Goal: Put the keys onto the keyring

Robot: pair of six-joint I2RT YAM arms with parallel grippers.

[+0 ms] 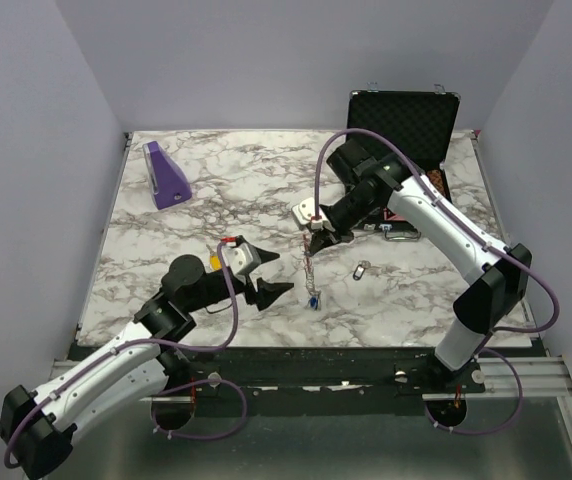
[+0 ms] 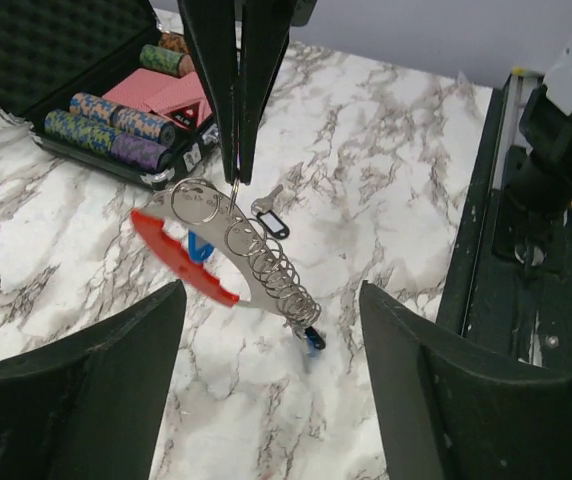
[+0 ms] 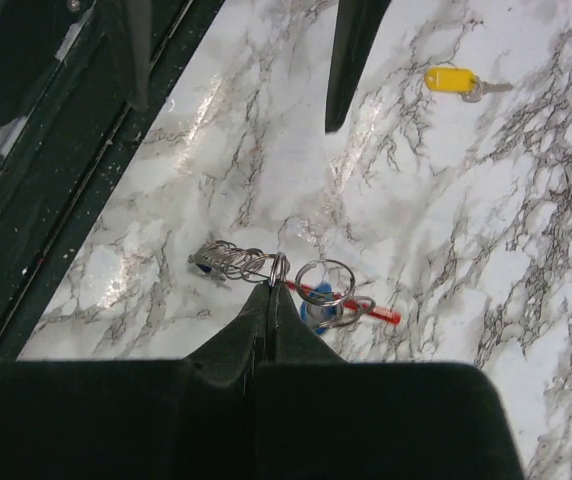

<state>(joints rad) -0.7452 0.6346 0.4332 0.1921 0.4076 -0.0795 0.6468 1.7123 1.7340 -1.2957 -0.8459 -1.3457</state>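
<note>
Right claw [image 1: 315, 240]: my fingers are pressed fully together, pinching a silver loop at the top of the keyring [image 1: 311, 268]. The keyring hangs from this grip over the middle of the tabletop [image 1: 216, 195]. It consists of a red curved clip [image 2: 181, 258], large silver rings and a string of small linked rings trailing downward. A blue-headed key [image 3: 318, 312] sits among the large rings. A second small blue piece [image 2: 313, 338] is at the bottom end of the string. I cannot tell whether that end touches the marble.

Left claw [image 1: 282, 272]: my fingers stand wide apart and grip nothing. This claw sits just beside the hanging keyring, on its left, and in the left wrist view the keyring appears between the two fingers without contact.

Loose keys: one with a dark tag [image 1: 363, 270] lies on the tabletop to the right of the keyring. One with a yellow tag [image 3: 451, 79] lies apart on the marble.

Other items: an open black case [image 1: 403, 108] holding poker chips at the far right; a purple wedge block [image 1: 166, 176] at the far left.
</note>
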